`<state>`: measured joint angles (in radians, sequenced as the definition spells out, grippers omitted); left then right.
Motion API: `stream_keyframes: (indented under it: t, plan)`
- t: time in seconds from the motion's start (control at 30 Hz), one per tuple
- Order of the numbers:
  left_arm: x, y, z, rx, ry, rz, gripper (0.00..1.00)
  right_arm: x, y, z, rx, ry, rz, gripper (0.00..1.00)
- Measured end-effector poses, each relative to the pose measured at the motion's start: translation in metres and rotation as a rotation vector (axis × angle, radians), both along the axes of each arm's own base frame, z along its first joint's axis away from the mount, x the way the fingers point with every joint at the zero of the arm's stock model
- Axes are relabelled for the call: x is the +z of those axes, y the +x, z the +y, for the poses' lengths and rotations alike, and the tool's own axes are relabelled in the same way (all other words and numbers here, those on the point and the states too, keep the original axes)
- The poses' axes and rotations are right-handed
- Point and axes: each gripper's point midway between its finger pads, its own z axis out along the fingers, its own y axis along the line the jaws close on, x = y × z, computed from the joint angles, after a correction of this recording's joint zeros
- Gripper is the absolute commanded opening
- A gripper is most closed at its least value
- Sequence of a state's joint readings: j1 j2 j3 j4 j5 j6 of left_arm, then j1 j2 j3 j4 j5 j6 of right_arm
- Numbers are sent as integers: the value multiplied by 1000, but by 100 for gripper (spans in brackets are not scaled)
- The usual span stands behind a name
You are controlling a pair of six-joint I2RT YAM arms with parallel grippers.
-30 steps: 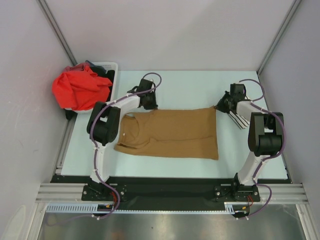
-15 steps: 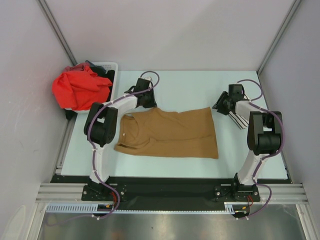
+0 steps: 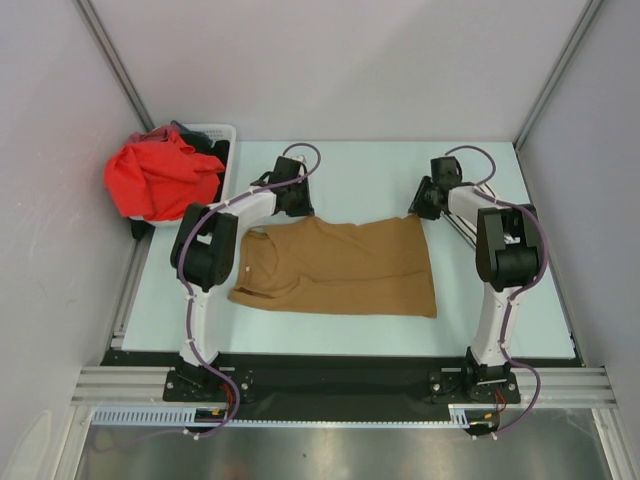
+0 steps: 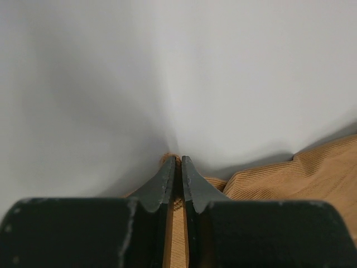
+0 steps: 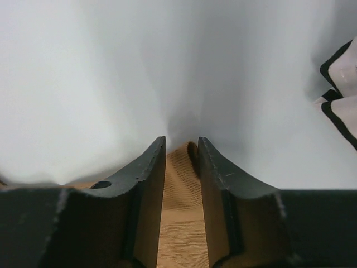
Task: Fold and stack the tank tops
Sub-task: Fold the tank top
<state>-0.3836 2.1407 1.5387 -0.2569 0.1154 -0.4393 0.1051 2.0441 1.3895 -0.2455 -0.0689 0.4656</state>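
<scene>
The tan tank top [image 3: 340,268] is seen flat mid-frame, its upper edge clamped in the closed left claw [image 4: 174,162] and straddled at upper right by the parted right claw [image 5: 182,146]; the first fold is judged begun, right closure being needed next

Your two arms [image 3: 197,315] are white with black joints [image 3: 207,262] and purple cables [image 3: 303,150]; their end effector fingers [image 5: 149,167] are dark wedges.
</scene>
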Motion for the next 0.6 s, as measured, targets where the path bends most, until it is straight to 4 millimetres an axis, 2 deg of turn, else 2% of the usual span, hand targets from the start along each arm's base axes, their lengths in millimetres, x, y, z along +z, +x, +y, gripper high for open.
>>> stream_keyframes:
  t: [0.03, 0.1, 0.13, 0.17, 0.33, 0.6]
  plan:
    - [1, 0, 0, -3, 2, -2, 12, -1, 0, 1, 3, -7, 4, 25]
    - [3, 2, 0, -2, 5, -5, 11, -2, 1, 0, 7, -28, 14, 15]
    - [3, 2, 0, -2, 7, -5, 11, -2, 1, -1, 6, -35, 19, 7]
    - [3, 2, 1, -1, 8, -5, 11, -2, 2, -2, 5, -41, 21, 5]
    - [3, 1, 2, -7, 17, 1, 11, -4, -1, -11, -14, -73, 39, 0]
    - [1, -1, 4, -14, 34, 3, 8, -2, 1, -24, -41, -81, 44, 0]
